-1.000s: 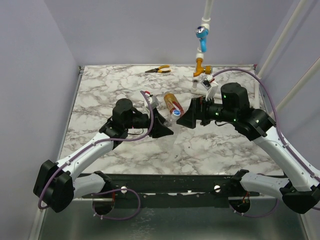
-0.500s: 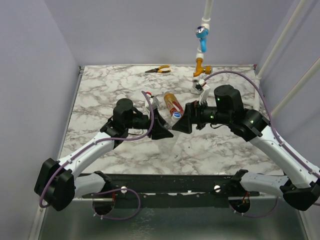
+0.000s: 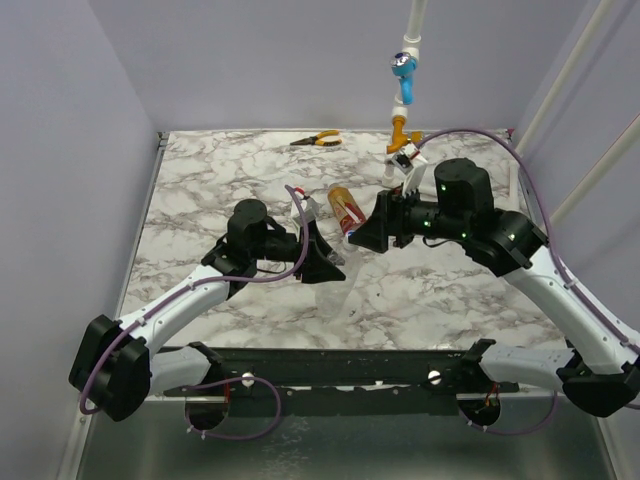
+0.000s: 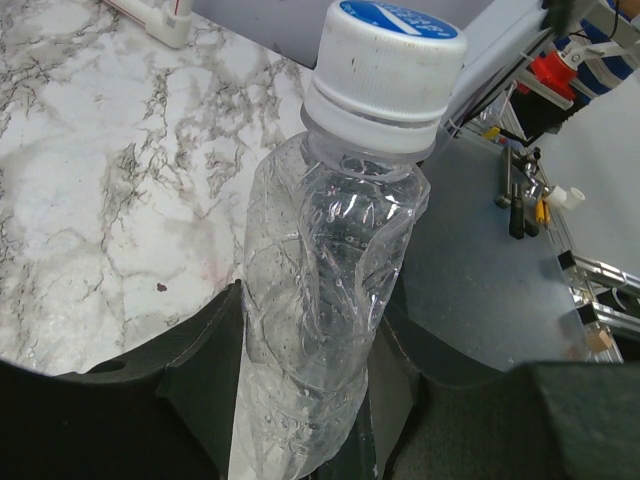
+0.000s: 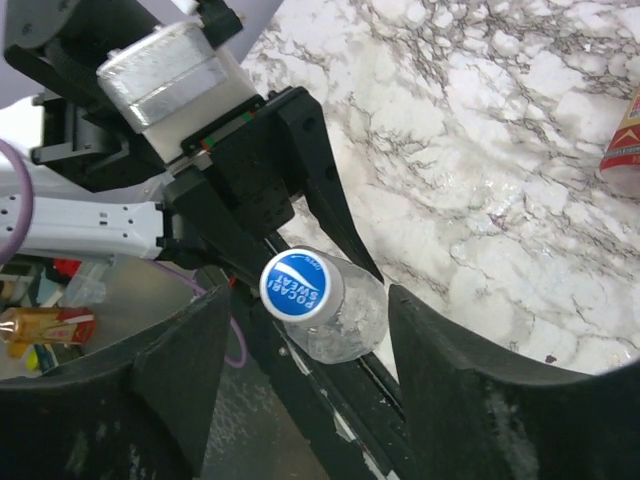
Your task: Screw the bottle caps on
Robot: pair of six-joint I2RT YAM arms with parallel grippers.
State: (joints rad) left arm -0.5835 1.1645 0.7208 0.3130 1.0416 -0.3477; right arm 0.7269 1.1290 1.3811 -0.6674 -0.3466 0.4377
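Observation:
My left gripper [image 4: 315, 335] [image 3: 322, 262] is shut on the lower body of a clear, crumpled bottle [image 4: 320, 300]. The bottle carries a white cap with a blue top [image 4: 385, 55]. In the right wrist view that cap [image 5: 300, 285] sits between the jaws of my right gripper [image 5: 308, 300] [image 3: 368, 235]. The jaws are open, with a gap on each side of the cap. A second bottle [image 3: 345, 208], with a red label and amber contents, lies on the marble table [image 3: 200, 180] just behind both grippers.
Orange-handled pliers [image 3: 318, 139] lie at the back edge. A light-blue valve handle [image 3: 402, 80] with an orange fitting [image 3: 400, 130] hangs on a white pipe at the back right. Purple walls enclose three sides of the table.
My right gripper has moved left onto the capped end of the bottle and its jaws have narrowed around the cap. The left gripper, still holding the bottle, has shifted slightly toward the front.

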